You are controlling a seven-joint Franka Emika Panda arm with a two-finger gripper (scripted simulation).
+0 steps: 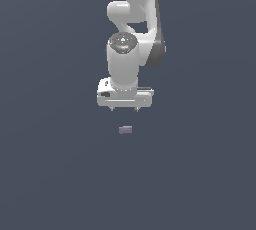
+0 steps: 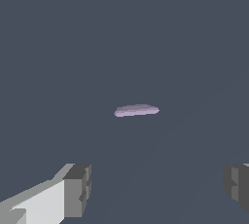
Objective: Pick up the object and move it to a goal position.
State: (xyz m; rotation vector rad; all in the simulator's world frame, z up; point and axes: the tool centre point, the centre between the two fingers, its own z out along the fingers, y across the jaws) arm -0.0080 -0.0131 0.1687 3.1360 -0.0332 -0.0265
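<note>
Alignment is what the coming move is judged to turn on: the gripper (image 1: 124, 109) is seen open and empty at the centre of the exterior frame, and the object (image 1: 125, 129) is found just below it there, apart from the fingertips (image 2: 77, 191). Its long axis is laid across the frame.
</note>
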